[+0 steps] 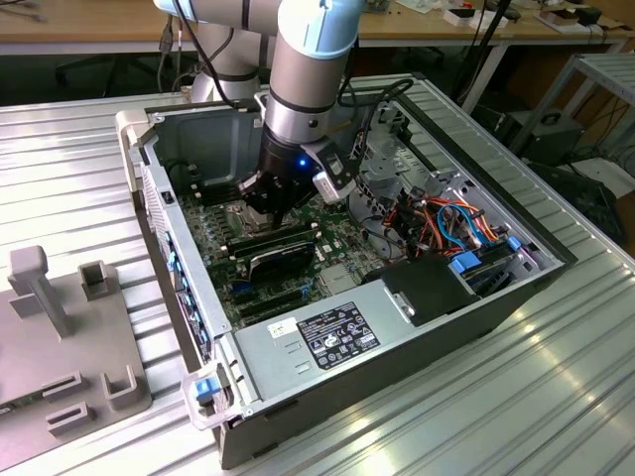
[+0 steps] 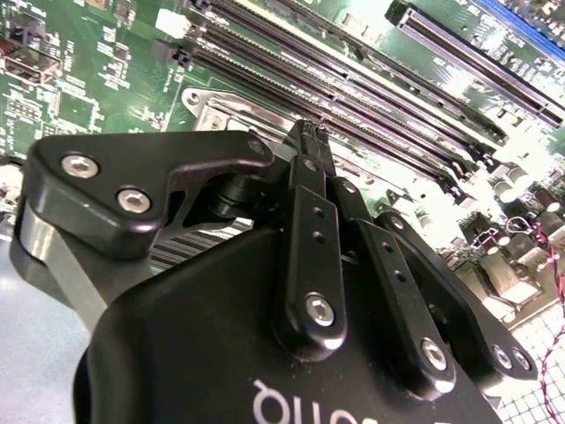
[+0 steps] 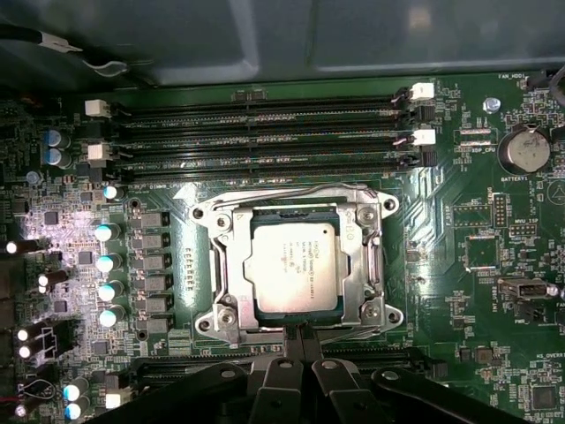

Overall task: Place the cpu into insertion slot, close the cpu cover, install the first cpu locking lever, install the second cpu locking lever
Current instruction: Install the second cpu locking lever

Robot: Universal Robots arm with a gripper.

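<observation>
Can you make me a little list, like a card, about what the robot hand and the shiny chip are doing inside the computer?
place: open computer case on a ribbed metal table
cpu: lying flat in the insertion slot
cpu cover: down around the chip, its top showing through the cut-out
hand: fingers shut together, tips at the socket's edge, holding nothing
memory slots: long, black, beside the socket
board: green circuit board

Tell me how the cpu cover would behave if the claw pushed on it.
The cpu cover looks like thin silvery metal, so probably stiff and light. It lies flat around the cpu, so a downward push likely meets firm resistance. Its smooth surface may let the claw slide.
</observation>
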